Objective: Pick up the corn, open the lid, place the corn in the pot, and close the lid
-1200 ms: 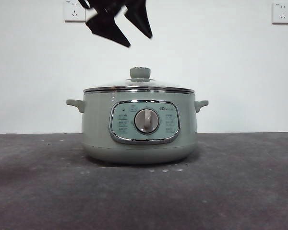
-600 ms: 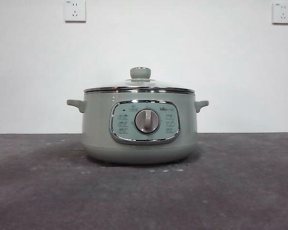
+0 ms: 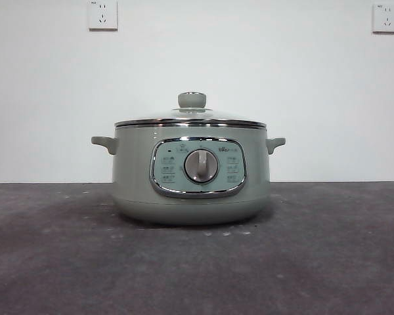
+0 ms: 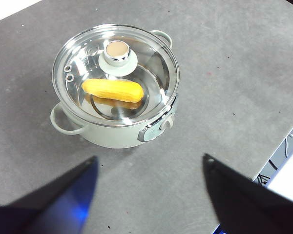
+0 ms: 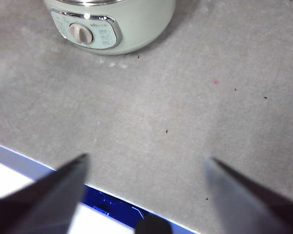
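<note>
In the front view, the pot [image 3: 191, 174] stood on the dark grey table [image 3: 328, 262] with its control panel [image 3: 197, 167] facing the camera and the silver dial [image 3: 201, 165] at the panel's middle. Small printed markings ringed the dial, too fine to read. The lid [image 3: 191, 117] sat closed on the rim, its pale green knob [image 3: 192, 100] upright on top. Two wall sockets [image 3: 102, 14] showed high on the white wall behind. No gripper appeared in this view.

In the left wrist view, the left gripper [image 4: 149, 168] hung well above the table, its jaws spread wide and holding nothing. Below it the pot [image 4: 115, 134] was seen from above, the glass lid [image 4: 156, 58] in place. Through the glass the corn [image 4: 112, 90] lay flat on the pot's floor, its long axis running at a slant to the panel side, one tapered end toward a side handle [image 4: 63, 124].

In the right wrist view, the right gripper [image 5: 146, 163] hovered over bare table [image 5: 185, 107] near its front edge, jaws parted and empty. The pot [image 5: 132, 29] was well apart from it; the panel's [image 5: 88, 31] print stayed illegible.
</note>
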Controlling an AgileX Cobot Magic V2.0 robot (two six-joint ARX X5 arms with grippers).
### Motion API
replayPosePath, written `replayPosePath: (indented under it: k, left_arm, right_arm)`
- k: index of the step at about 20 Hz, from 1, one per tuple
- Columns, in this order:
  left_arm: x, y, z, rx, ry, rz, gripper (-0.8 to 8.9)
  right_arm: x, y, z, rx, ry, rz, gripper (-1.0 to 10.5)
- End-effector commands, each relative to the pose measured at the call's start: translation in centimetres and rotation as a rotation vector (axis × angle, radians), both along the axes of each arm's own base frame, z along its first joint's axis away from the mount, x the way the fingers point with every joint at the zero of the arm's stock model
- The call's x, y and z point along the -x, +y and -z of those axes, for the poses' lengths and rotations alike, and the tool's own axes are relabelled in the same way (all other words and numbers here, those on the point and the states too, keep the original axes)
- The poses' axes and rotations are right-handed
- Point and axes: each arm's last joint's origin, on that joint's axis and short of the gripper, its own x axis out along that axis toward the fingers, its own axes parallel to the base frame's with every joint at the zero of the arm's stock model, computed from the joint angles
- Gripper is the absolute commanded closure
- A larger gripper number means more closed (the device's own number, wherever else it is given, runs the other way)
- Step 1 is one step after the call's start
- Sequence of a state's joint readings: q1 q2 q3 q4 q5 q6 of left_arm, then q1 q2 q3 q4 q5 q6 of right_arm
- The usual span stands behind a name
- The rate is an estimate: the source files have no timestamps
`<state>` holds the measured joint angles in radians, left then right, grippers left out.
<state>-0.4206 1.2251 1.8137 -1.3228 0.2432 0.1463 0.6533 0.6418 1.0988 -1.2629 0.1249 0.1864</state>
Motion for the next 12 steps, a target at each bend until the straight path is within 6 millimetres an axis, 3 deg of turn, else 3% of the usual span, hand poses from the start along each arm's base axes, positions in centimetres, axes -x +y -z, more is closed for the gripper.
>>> replayPosePath:
  k: [1, 2, 12]
  left_arm:
    - [-0.19, -0.04, 0.1, 0.004, 0.005, -0.003, 7.86]
    - [-0.19, -0.04, 0.1, 0.004, 0.005, -0.003, 8.19]
    - [-0.2, -0.03, 0.1, 0.003, 0.005, -0.009, 8.17]
  right_arm:
    - [-0.14, 0.13, 0.16, 0.006, 0.002, -0.007, 9.5]
    - [-0.14, 0.13, 0.16, 0.005, 0.002, -0.008, 9.5]
    - [-0.19, 0.06, 0.15, 0.005, -0.002, 0.03, 9.5]
